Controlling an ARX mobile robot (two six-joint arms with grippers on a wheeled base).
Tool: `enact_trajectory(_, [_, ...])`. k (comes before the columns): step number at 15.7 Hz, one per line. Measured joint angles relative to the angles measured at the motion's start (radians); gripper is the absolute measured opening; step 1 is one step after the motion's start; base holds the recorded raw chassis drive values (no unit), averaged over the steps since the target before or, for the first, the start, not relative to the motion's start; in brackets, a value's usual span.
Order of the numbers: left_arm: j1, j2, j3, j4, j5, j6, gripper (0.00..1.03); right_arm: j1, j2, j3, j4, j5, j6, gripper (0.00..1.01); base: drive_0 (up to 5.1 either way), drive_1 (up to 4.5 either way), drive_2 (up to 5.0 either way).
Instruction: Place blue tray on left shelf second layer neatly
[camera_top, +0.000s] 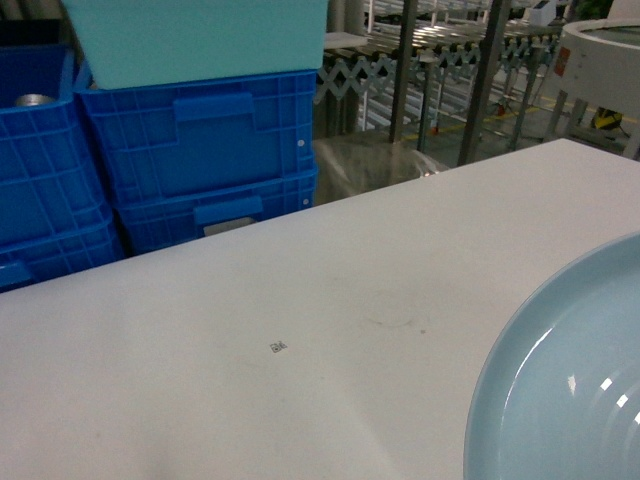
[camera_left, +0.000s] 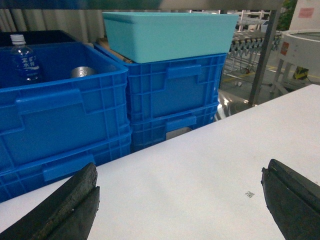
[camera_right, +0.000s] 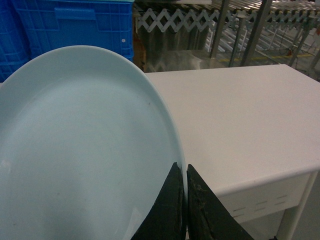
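Rim grip: right pincer (camera_right: 182, 172) pinched on blue tray (camera_right: 80, 150) edge; left pincer (camera_left: 180, 200) wide, empty.
Tray likely light, stiff, glossy-slick; thin rim hold may pivot.

The left gripper (camera_left: 180, 200) hangs wide apart at the frame's bottom over the white table (camera_left: 200, 170), blue crates (camera_left: 100, 105) stacked upper left.

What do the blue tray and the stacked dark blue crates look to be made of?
The blue tray, pinched at its rim by the right gripper, looks like smooth glossy plastic, possibly glazed ware: small highlights glint on it. The dark blue crates look like moulded matte plastic, with ribbed walls and moulded handles.
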Motion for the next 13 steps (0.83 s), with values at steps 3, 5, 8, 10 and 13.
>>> enact_trajectory(3, [0.0,0.0,0.0,0.0,0.0,0.0,0.98,0.0,0.0,0.0,-0.001,0.0,0.0,0.02,-1.4,-1.43,-1.4])
enact_trajectory(5, [0.0,0.0,0.0,0.0,0.0,0.0,0.98,0.0,0.0,0.0,0.0,0.0,0.0,0.02,-1.5,-1.45,-1.5])
enact_trajectory(8, [0.0,0.0,0.0,0.0,0.0,0.0,0.98,0.0,0.0,0.0,0.0,0.0,0.0,0.02,-1.5,-1.52,-1.5])
enact_trajectory(10, [0.0,0.0,0.0,0.0,0.0,0.0,0.98,0.0,0.0,0.0,0.0,0.0,0.0,0.02,-1.5,-1.46,-1.5])
enact_trajectory(13, [0.0,0.0,0.0,0.0,0.0,0.0,0.98,0.0,0.0,0.0,0.0,0.0,0.0,0.02,-1.7,-1.7,-1.7])
